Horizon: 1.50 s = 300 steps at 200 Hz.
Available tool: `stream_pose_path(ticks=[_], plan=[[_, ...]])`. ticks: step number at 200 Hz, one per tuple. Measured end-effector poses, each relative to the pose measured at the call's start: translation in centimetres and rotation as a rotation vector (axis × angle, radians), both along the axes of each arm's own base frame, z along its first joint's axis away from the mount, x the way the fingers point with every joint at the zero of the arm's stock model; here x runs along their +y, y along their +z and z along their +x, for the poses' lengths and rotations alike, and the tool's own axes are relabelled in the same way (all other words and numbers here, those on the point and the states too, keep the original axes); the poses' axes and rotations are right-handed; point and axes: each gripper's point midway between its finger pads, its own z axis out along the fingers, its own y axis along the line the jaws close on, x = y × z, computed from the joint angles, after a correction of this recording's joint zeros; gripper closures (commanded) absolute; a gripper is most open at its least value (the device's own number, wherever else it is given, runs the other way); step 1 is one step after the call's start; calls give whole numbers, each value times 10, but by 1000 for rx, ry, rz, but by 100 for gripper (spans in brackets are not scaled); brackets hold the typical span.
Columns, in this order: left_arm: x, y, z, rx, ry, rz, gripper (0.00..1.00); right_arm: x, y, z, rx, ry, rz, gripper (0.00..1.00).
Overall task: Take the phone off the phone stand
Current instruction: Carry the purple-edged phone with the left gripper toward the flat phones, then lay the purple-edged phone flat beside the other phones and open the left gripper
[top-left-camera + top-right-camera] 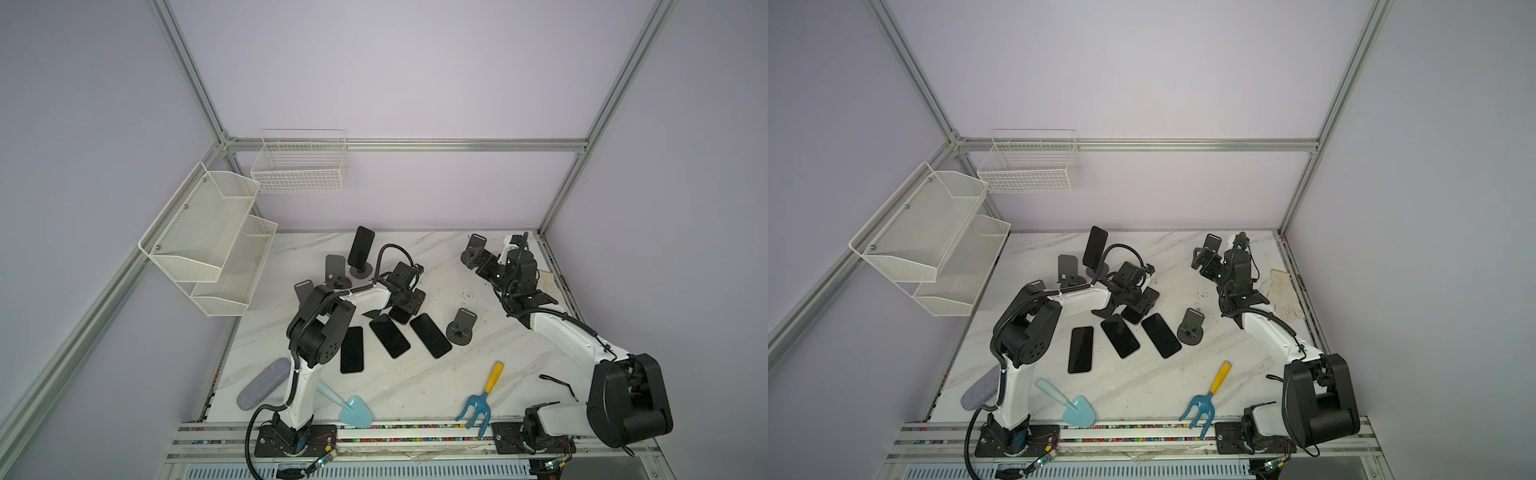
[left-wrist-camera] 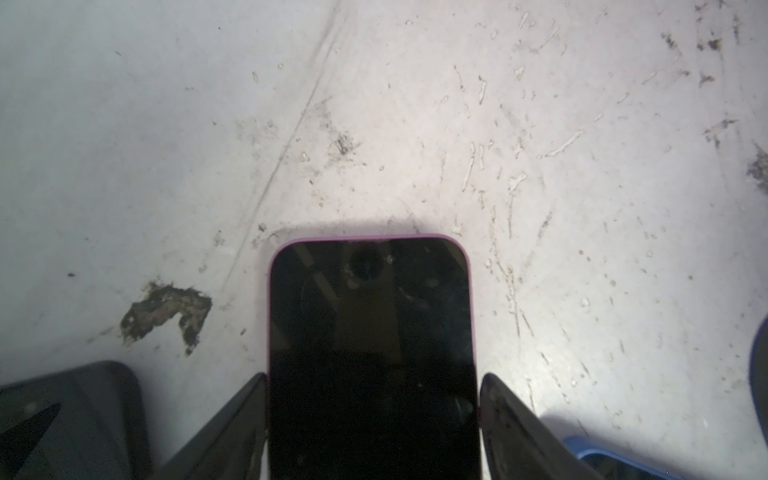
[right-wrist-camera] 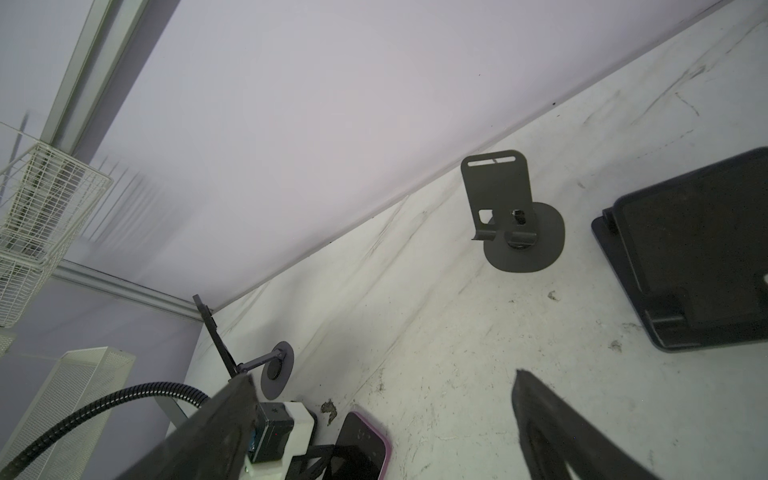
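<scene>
A dark phone (image 1: 361,247) leans upright on a round-based phone stand (image 1: 360,272) at the back of the table, also in a top view (image 1: 1095,247); no gripper touches it. My left gripper (image 1: 405,307) is low over a pink-cased phone (image 2: 370,332) that lies flat on the table. Its fingers (image 2: 245,411) flank the phone's sides with thin slivers of table showing between, so it is open. My right gripper (image 3: 382,376) hovers open and empty at the back right (image 1: 469,257). From there the pink-cased phone (image 3: 361,444) shows under the left arm.
Three more phones (image 1: 352,350) (image 1: 389,335) (image 1: 430,335) lie flat mid-table. Empty stands (image 1: 335,268) (image 1: 461,328) (image 3: 515,216) stand around. A blue trowel (image 1: 353,409), a rake (image 1: 482,399), a grey pad (image 1: 264,384) and a glove (image 1: 1281,297) lie near the edges. Wire baskets (image 1: 299,166) hang on the wall.
</scene>
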Motion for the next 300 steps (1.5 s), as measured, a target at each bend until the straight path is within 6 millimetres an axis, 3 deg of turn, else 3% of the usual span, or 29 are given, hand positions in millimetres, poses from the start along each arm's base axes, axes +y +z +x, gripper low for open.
stream_pose_path(ticks=[60,79,100,148,187,226,278,300], plan=[[0,2,-1,10,-1,1,19,0,-1,0,2,2,-4,3],[1,12,-3,5,-3,0,16,0,0,0,0,2,-4,3],[-1,40,-1,-27,-5,-23,14,1,-1,0,2,7,-3,3],[-6,137,11,-194,-14,-116,12,7,-10,3,23,31,-3,3],[8,179,13,-289,30,-120,0,14,-19,4,41,55,-4,3],[42,195,22,-302,112,-102,0,18,-18,4,35,70,-5,3],[129,183,52,-198,268,-132,0,21,-19,3,35,82,-12,3],[152,188,65,-191,294,-170,0,21,-19,3,35,80,-13,3]])
